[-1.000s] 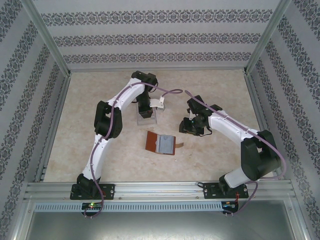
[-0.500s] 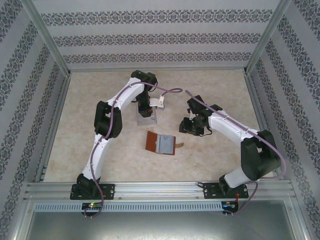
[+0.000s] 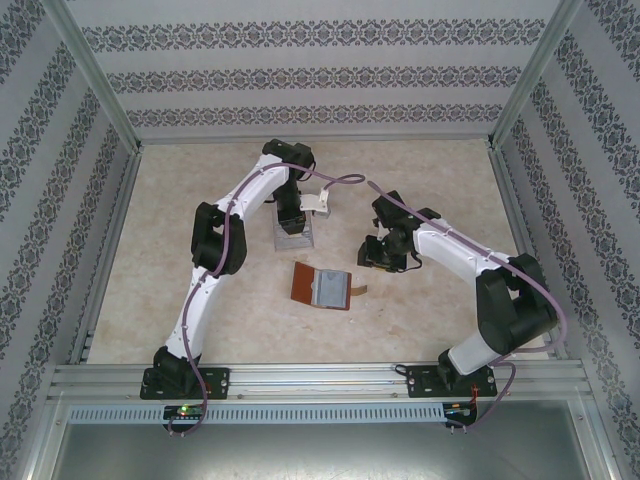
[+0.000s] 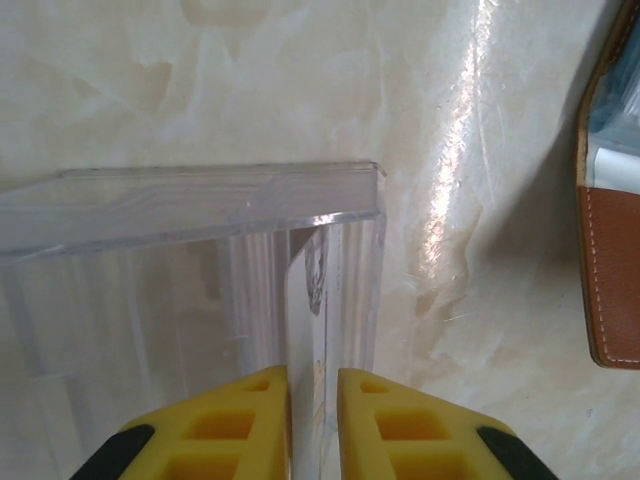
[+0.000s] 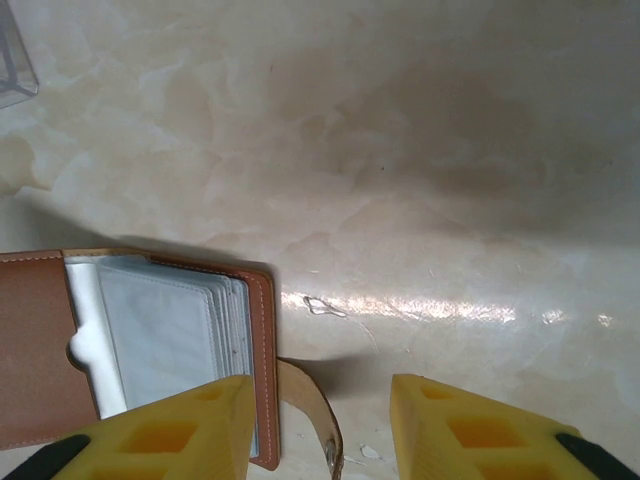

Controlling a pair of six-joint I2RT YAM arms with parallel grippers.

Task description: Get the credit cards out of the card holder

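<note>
**Left over tray, right staged at holder**

Left gripper (image 4: 313, 425): fingers nearly together with a thin slit between. We can't tell if anything sits in it. It hangs over a corner of the clear tray (image 4: 200, 185), which we read as the drop-off. Right gripper (image 5: 320, 435): spread, empty, low over the strap tab (image 5: 310, 395), likely staged to pin or pick. Card holder (image 3: 322, 286) lies open mid-table, on the near-edge side of the tray. Plastic sleeves (image 5: 85, 300) sit pale inside it.

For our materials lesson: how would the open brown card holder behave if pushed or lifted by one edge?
Probably floppy: the card holder is folding leather with loose sleeves, so a lifted flap would likely sag. Lying flat on the glossy table, it should slide, not tip.
</note>
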